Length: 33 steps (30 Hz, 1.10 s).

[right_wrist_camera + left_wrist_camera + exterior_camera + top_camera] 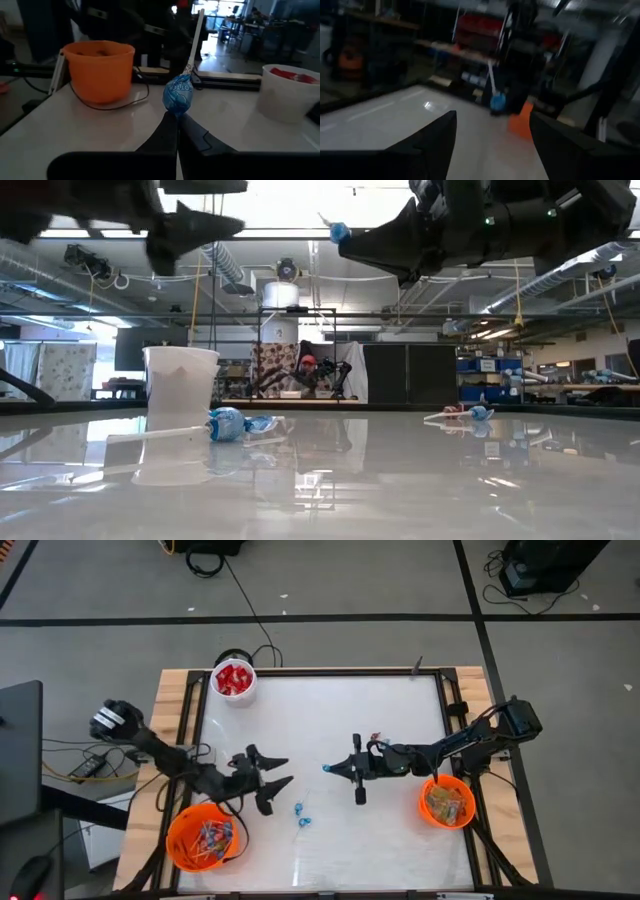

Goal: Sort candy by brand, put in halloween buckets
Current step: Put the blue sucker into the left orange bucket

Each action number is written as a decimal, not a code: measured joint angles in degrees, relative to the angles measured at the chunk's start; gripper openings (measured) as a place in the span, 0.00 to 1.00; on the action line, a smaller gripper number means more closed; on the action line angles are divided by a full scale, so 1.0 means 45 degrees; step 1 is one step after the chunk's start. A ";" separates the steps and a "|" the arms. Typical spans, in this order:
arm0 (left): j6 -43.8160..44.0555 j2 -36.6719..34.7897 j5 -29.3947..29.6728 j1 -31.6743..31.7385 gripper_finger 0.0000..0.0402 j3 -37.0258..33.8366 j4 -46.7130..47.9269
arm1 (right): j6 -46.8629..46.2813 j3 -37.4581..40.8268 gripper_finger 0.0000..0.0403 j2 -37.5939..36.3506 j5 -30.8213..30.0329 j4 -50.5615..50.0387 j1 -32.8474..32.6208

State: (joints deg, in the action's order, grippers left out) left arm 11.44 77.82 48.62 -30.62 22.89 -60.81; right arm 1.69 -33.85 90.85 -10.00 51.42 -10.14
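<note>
High view: the right gripper (330, 769), at frame centre, is clamped on a blue lollipop (178, 93). The left gripper (283, 771), lower left beside an orange bucket (180, 840), has its fingers spread apart, empty.

A white table (330, 710) sits on grey floor (330, 580) with black cables (245, 605).

Bright ceiling lights glare off the glossy white tabletop (330, 480). The left wrist view is dim and motion-blurred; background beyond both grippers is soft.
</note>
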 joint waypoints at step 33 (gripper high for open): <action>-0.2516 0.4886 -0.3288 0.2353 0.12 0.3489 -0.2149 | 0.0283 0.0019 0.02 0.0000 0.1369 -0.0351 -0.0095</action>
State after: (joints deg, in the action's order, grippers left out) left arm 0.12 99.81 33.82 -20.03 38.60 -70.48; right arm 2.97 -33.76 90.85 -3.84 49.84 -10.57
